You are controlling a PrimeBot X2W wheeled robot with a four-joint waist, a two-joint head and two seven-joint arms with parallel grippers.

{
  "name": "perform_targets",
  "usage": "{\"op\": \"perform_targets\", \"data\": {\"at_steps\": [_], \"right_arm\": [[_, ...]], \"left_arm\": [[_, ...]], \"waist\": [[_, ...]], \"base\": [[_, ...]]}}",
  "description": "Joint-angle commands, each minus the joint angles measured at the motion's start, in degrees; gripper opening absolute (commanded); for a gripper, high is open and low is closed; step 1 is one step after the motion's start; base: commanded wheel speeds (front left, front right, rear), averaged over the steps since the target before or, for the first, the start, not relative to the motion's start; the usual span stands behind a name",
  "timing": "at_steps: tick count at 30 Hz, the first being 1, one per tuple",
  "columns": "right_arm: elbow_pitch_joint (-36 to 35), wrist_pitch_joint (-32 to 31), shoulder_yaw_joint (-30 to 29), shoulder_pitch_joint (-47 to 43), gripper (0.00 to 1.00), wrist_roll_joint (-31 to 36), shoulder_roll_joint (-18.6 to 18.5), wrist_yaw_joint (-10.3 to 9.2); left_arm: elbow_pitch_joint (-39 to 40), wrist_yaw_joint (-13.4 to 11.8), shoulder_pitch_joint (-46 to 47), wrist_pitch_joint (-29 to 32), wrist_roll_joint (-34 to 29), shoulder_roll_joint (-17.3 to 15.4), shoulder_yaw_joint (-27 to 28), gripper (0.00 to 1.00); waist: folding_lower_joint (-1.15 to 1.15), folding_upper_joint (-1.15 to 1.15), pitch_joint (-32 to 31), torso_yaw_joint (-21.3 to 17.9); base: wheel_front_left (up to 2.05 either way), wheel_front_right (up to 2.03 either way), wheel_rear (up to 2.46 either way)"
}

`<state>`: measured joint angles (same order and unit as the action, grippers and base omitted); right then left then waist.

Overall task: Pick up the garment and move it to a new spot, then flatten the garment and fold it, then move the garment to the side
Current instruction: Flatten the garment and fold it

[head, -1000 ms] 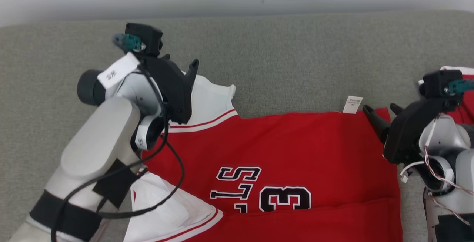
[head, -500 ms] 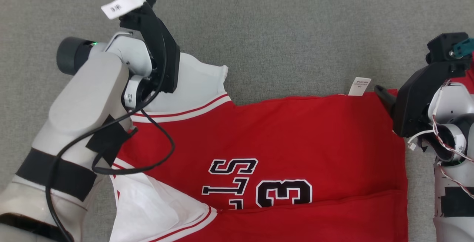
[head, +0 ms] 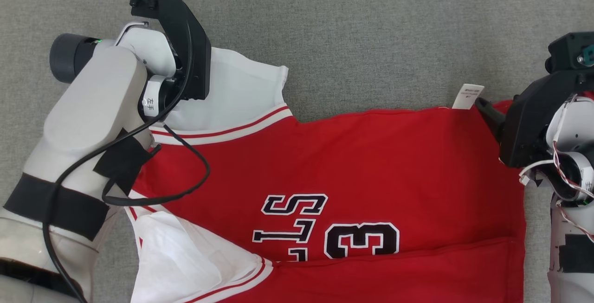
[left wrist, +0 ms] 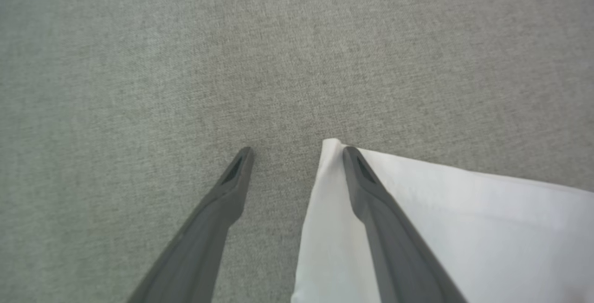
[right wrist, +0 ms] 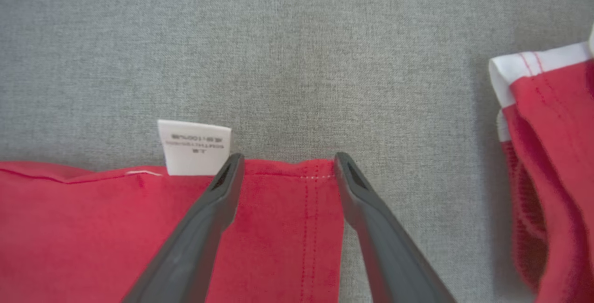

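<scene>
Garment (head: 352,164) flat on grey surface (head: 371,38); left gripper (left wrist: 297,152) open at white sleeve (left wrist: 464,210), right gripper (right wrist: 288,157) open over red hem (right wrist: 287,210).

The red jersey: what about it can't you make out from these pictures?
Lettering on the jersey, head view: beyond S, L and 3, the rest lies under a folded red strip.
Care label, right wrist view: print blurred, unreadable.
White sleeve, head view: partly hidden behind the left arm.
Red and white cloth, right wrist view: cut off by the right edge; cannot tell what it is.
</scene>
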<state>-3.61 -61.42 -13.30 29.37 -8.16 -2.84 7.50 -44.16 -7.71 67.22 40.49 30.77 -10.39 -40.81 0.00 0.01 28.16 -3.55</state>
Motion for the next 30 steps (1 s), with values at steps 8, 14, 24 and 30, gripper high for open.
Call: {"op": "perform_targets", "data": {"at_steps": [8, 14, 24, 30], "right_arm": [[-2.24, -0.54, -0.57, -1.9, 1.0, -0.75, -0.14, -0.04], [-2.29, -0.66, -3.08, -1.77, 1.0, -0.02, -0.15, -0.04], [0.35, -0.14, -3.97, -0.97, 1.0, -0.51, -0.13, -0.04], [2.18, 0.41, -4.13, -0.68, 0.96, -0.6, -0.13, -0.04]], "left_arm": [[0.55, 0.24, -0.43, 1.57, 1.18, 1.55, -1.1, 1.0], [1.84, 0.43, -0.85, 2.1, 1.59, 2.06, -1.31, 1.0], [2.61, 0.06, -1.71, 2.18, 2.02, 1.6, -1.67, 0.45], [2.86, 0.12, -2.04, 1.94, 2.62, 1.54, -1.68, 0.26]], "waist": [[0.0, -0.01, -0.11, 0.4], [0.0, -0.01, -0.39, 0.24], [0.0, -0.01, -0.07, -0.13], [0.0, -0.01, -0.08, 0.24]], "base": [[0.0, 0.0, 0.0], [0.0, 0.0, 0.0], [0.0, 0.0, 0.0], [0.0, 0.0, 0.0]]}}
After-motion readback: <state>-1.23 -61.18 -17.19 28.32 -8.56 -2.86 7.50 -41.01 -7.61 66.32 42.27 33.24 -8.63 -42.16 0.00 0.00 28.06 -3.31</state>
